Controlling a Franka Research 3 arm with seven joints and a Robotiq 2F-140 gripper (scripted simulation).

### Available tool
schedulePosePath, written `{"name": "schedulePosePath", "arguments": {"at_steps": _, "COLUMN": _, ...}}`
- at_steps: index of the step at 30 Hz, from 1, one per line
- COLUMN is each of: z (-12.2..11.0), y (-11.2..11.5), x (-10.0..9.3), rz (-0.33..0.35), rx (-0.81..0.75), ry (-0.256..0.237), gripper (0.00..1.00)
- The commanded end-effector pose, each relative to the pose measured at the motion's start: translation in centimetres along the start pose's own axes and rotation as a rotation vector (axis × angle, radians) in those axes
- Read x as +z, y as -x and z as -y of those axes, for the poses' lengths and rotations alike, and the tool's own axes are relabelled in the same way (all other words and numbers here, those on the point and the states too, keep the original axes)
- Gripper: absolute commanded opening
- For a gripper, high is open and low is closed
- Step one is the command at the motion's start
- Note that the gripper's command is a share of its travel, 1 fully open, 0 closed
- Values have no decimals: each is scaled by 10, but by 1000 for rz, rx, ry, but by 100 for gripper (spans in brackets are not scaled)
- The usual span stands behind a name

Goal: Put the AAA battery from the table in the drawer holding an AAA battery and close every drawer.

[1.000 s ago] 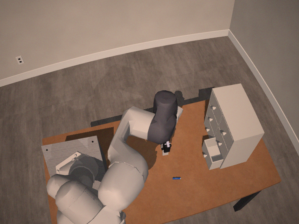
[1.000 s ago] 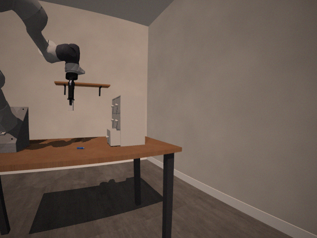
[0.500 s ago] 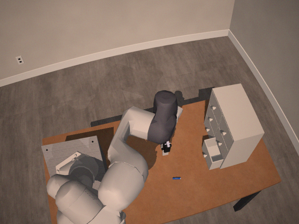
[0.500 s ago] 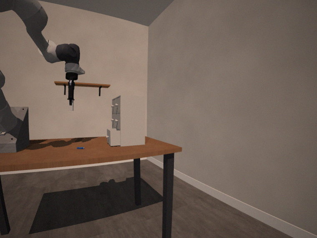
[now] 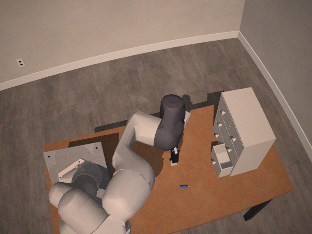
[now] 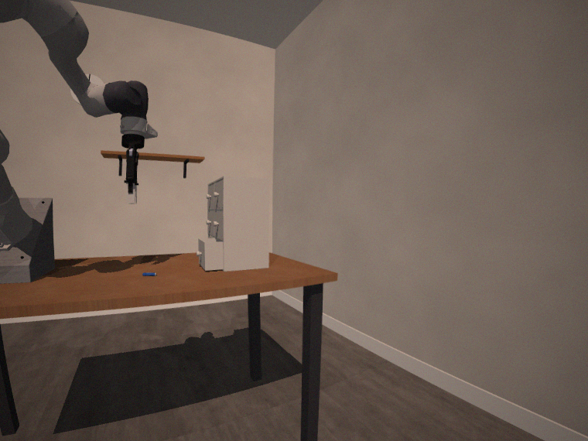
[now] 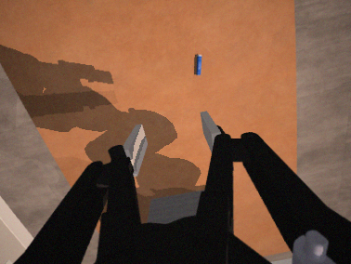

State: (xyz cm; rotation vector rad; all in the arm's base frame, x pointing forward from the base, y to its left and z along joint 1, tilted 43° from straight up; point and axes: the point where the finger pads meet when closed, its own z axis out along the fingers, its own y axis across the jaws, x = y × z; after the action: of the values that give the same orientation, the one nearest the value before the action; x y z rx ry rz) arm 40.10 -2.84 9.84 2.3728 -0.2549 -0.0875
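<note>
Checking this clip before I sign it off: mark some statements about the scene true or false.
1. The battery lies on the table. True.
2. The gripper is shut on the battery. False: it is open, with nothing between its fingers.
3. One low drawer is pulled out. True.
4. The chest lies on its side. False: it stands upright.
5. The battery is blue. True.
</note>
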Motion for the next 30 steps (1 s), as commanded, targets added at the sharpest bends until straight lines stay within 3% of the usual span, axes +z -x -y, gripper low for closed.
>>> {"name": "schedulePosePath", "arguments": {"at_steps": 1, "z": 0, "y": 0, "x": 0, "rz": 0, "rx": 0, "ry": 0, "gripper": 100}}
{"name": "schedulePosePath", "arguments": {"at_steps": 19, "z": 0, "y": 0, "x": -3, "rz": 4, "rx": -4, "ry": 1, "gripper": 100}}
{"name": "schedulePosePath", "arguments": {"at_steps": 27, "z": 0, "y": 0, "x": -49, "rz": 5, "rx": -5, "ry": 2, "gripper": 100}}
{"name": "schedulePosePath", "arguments": {"at_steps": 30, "z": 0, "y": 0, "x": -54, "rz": 5, "rx": -5, "ry": 2, "gripper": 100}}
